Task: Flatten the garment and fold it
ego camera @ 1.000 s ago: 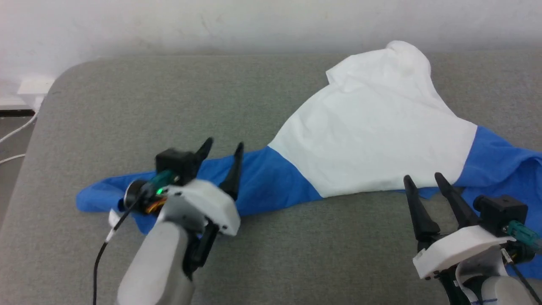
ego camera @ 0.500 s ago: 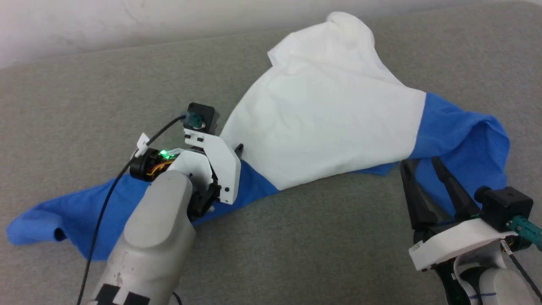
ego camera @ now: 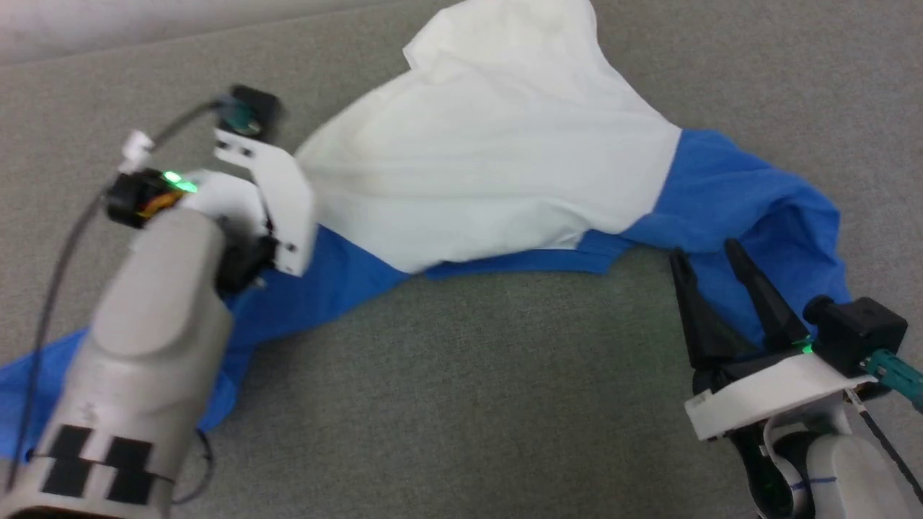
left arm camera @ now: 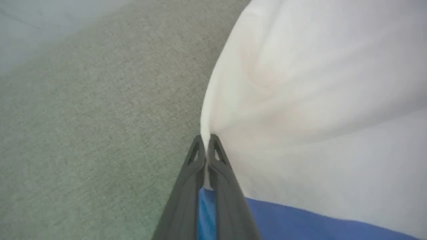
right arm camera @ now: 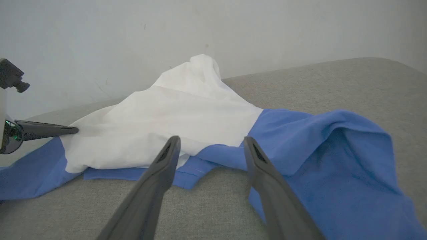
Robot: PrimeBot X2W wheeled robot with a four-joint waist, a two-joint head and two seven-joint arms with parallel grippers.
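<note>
The garment [ego camera: 490, 158] lies crumpled on the grey cushion, white body in the middle and a blue sleeve to each side. My left gripper [left arm camera: 207, 138] is shut on the left edge of the white body, which is pinched between the fingertips. In the head view its white wrist mount [ego camera: 267, 194] hides the fingers. The right wrist view shows those fingers [right arm camera: 50, 130] from the side, tips at the cloth. My right gripper [ego camera: 703, 252] is open at the front right, its fingers over the blue neckband [right arm camera: 186, 171] and the bunched right sleeve [ego camera: 757, 209].
A grey fabric cushion [ego camera: 469, 404] carries everything, with bare room in front of the garment between the two arms. A white wall [right arm camera: 166, 33] rises behind the cushion's back edge. The left sleeve [ego camera: 29, 389] trails off the left border under my left forearm.
My left gripper went from the left sleeve to the white body's left edge and shut on it. The head view has shifted downward. The right gripper stays open near the neckband.
</note>
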